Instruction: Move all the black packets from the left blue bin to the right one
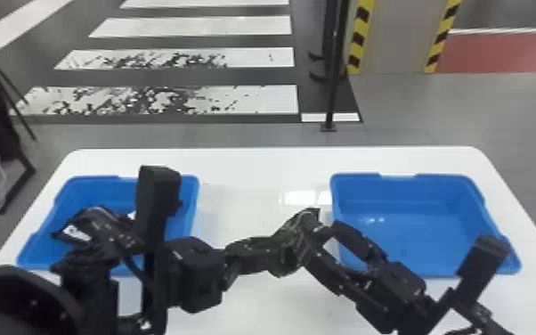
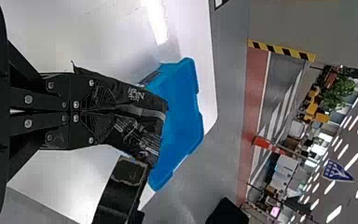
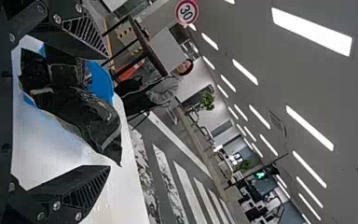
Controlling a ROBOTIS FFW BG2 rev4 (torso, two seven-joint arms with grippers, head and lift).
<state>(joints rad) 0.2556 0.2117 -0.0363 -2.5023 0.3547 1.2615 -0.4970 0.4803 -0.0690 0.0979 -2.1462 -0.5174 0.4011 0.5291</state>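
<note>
The work was judged unfinished: one black packet (image 2: 142,133) was held between the tabletop's two bins, right blue bin (image 1: 414,191) yet to be reached. Dark shapes over the left blue bin (image 1: 98,185) could not be told as packet or arm. Left gripper (image 2: 114,111): fingers pinched on the packet. Right gripper (image 3: 108,112): fingers wide, packet between them; handover presumed. Packet noted as soft, creased, faintly glossy, pale-printed, grey-banded.

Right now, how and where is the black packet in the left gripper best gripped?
Probably by the free end of the black packet, from the robot's right, with the right gripper: that end juts out past the left gripper, which pinches it.
</note>
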